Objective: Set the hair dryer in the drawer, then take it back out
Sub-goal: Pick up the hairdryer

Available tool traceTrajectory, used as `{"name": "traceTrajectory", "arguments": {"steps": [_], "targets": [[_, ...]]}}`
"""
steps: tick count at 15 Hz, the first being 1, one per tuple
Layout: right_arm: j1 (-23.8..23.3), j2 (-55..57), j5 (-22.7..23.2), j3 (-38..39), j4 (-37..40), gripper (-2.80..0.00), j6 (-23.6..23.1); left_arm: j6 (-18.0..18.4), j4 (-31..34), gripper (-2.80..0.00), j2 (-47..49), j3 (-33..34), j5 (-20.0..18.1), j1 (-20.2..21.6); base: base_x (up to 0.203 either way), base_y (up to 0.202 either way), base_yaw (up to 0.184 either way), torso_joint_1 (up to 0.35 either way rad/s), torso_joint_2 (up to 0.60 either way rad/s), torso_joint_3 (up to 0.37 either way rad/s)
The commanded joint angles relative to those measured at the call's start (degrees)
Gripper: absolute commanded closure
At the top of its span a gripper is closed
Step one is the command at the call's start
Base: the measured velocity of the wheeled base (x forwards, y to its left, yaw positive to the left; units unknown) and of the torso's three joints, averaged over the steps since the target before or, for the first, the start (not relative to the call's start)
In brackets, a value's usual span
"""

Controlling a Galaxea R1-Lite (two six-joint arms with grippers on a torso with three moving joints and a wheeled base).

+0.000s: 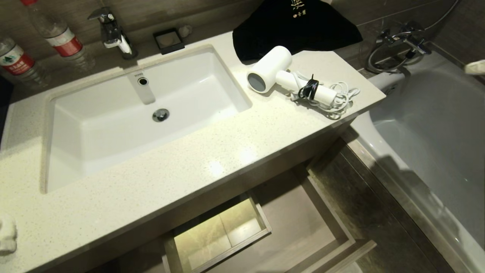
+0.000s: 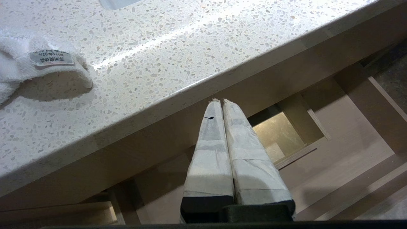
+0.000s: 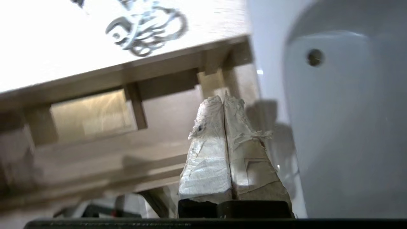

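The hair dryer (image 1: 280,74) lies on its side on the table (image 1: 212,151), near the far right corner, just right of the sink (image 1: 125,125) and touching the near edge of a black cloth (image 1: 295,28) heaped at the back edge. Its long axis runs along the handle, slanting from the barrel out toward the table's right edge; the short barrel crosses that line, with the grey round end facing the front-left, toward the sink. The white cord (image 1: 339,98) is bunched around the handle's end — cinched by a black tie (image 1: 308,90) — and sits close to the right edge of the table.

Below the front edge the drawer (image 1: 303,227) stands pulled out, its light wood floor bare in view, with a boxed rectangular cut-out (image 1: 219,231) on its left side. To the right of the table is a white bathtub (image 1: 435,125).

The left gripper (image 2: 220,101) hangs below the table's front edge over the open drawer, its taped fingers pressed together on nothing. The right gripper (image 3: 225,99) is up above the bathtub, pointed toward the drawer's right end — fingers likewise pressed together, empty. A white towel (image 2: 19,60) rests at the table's front left corner.
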Motion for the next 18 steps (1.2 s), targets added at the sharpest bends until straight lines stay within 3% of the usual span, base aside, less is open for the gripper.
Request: {"name": "traceTrajectory", "arguments": {"steps": [1, 3, 8, 13, 16, 17, 18], "targets": [[0.8, 6.2, 5.3, -2.0, 0.5, 0.00, -2.7, 0.0, 0.0, 0.00, 0.1, -0.1, 0.1, 0.0, 0.000, 0.000, 0.000, 0.000, 0.00, 0.000], [1.2, 7.0, 8.7, -2.9, 0.8, 0.00, -3.5, 0.0, 0.0, 0.00, 0.1, 0.0, 0.1, 0.0, 0.000, 0.000, 0.000, 0.000, 0.00, 0.000], [2.5, 8.2, 8.1, -3.7, 5.0, 0.00, -6.3, 0.0, 0.0, 0.00, 0.0, 0.0, 0.1, 0.0, 0.000, 0.000, 0.000, 0.000, 0.00, 0.000], [9.4, 14.7, 9.2, -8.0, 2.8, 0.00, -7.9, 0.0, 0.0, 0.00, 0.0, 0.0, 0.0, 0.0, 0.000, 0.000, 0.000, 0.000, 0.00, 0.000], [10.1, 18.5, 11.5, -10.2, 2.6, 0.00, -10.1, 0.0, 0.0, 0.00, 0.0, 0.0, 0.0, 0.0, 0.000, 0.000, 0.000, 0.000, 0.00, 0.000], [10.1, 19.7, 11.7, -11.1, 2.0, -2.80, -11.6, 0.0, 0.0, 0.00, 0.1, 0.0, 0.0, 0.0, 0.000, 0.000, 0.000, 0.000, 0.00, 0.000], [10.2, 20.9, 11.8, -11.4, 0.4, -2.80, -12.3, 0.0, 0.0, 0.00, 0.1, 0.0, 0.1, 0.0, 0.000, 0.000, 0.000, 0.000, 0.00, 0.000]]}}
